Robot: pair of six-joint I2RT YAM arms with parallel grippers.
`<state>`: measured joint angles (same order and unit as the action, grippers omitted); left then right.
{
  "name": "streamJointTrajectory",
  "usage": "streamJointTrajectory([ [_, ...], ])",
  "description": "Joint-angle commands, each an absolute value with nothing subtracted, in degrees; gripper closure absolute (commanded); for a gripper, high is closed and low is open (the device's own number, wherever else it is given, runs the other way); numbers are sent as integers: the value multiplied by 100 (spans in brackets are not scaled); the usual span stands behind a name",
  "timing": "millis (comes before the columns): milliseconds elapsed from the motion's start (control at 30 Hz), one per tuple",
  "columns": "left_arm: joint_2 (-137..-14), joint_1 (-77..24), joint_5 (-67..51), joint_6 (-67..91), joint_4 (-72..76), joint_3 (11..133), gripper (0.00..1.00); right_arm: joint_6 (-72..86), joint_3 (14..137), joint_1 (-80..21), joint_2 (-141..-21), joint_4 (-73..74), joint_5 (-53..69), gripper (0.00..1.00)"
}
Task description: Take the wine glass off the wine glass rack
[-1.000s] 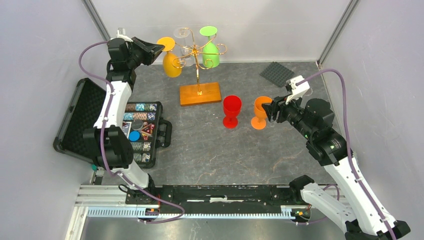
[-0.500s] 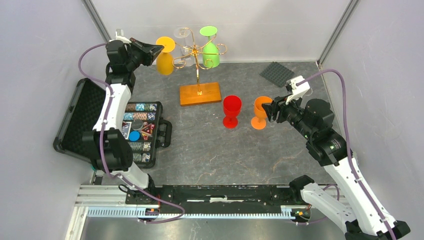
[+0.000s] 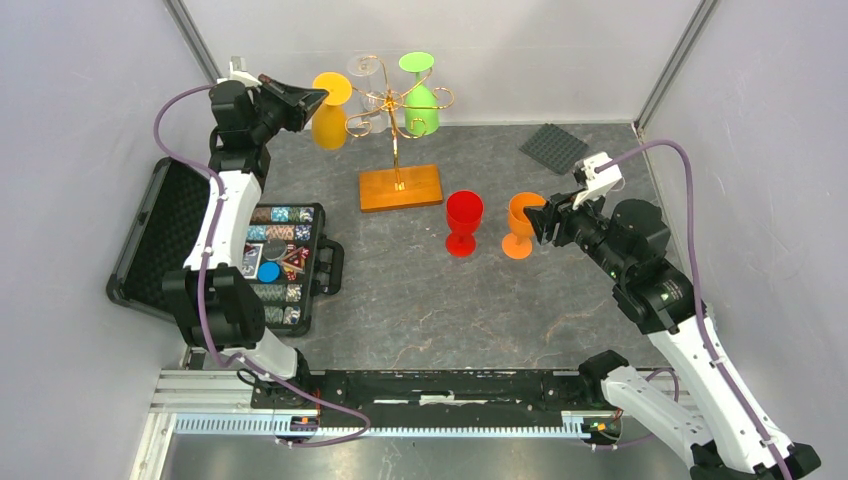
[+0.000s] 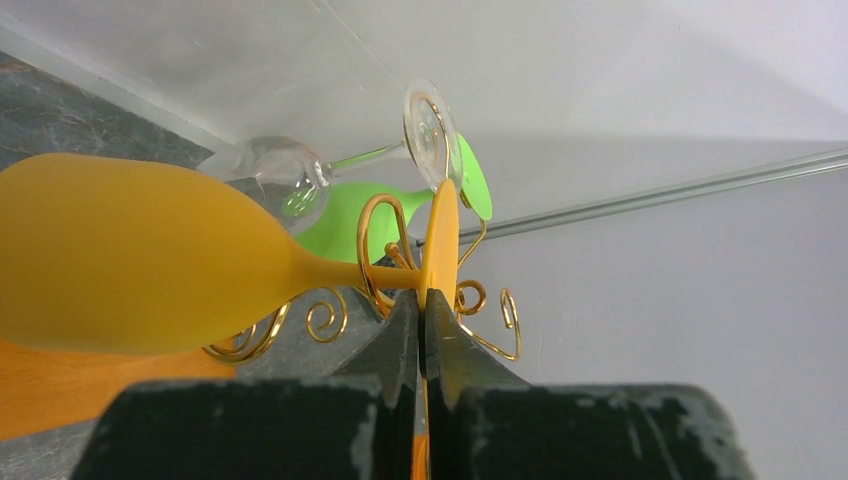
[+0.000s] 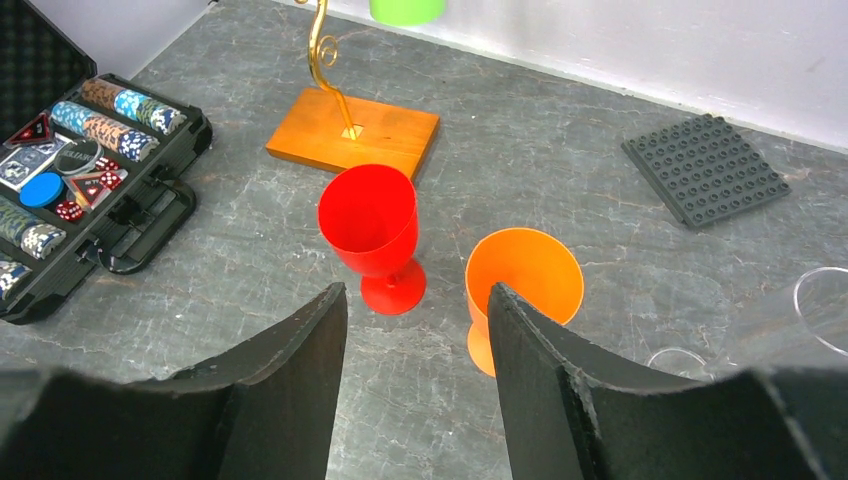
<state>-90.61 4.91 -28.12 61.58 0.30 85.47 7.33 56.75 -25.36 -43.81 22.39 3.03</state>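
My left tool [image 4: 421, 305] is closed tight on the rim of the yellow glass's [image 4: 150, 265] foot, the thin disc edge-on between the fingers. That glass hangs upside down at the left end of the rack [image 3: 398, 100], at the far side of the surface [image 3: 450, 310], foot on top and bowl below, so its long axis runs straight down. Its stem sits inside a gold scroll just right of my fingertips.

Everything turns on that. The post lies to the right of my tool, so I judge the way out is leftward, away from the post, with the stem kept plumb. I cannot tell where the scroll opens.

My right tool [image 5: 415, 295] is part open and empty, well apart at the right by the orange glass [image 5: 523, 275].
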Motion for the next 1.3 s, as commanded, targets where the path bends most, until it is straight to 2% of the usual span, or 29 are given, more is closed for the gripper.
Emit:
streamJointTrajectory([
  [0,-8870,544,-2650,6430,551,8565,98,799,5669,-2517,-4278,1979,358,41],
  [267,-9305,542,-2829,6831,1192,8676,98,825,5669,-2514,-4257,1961,352,42],
  [633,-9817,469,-3665,6787,1006,9159,98,894,5643,-2516,-4284,1914,383,42],
  [1100,-9722,406,-4211,6965,1186,9069,98,949,5633,-2516,-4304,1894,401,41],
  [1267,-9566,406,-4389,6934,1203,9041,98,956,5647,-2515,-4293,1886,423,36],
])
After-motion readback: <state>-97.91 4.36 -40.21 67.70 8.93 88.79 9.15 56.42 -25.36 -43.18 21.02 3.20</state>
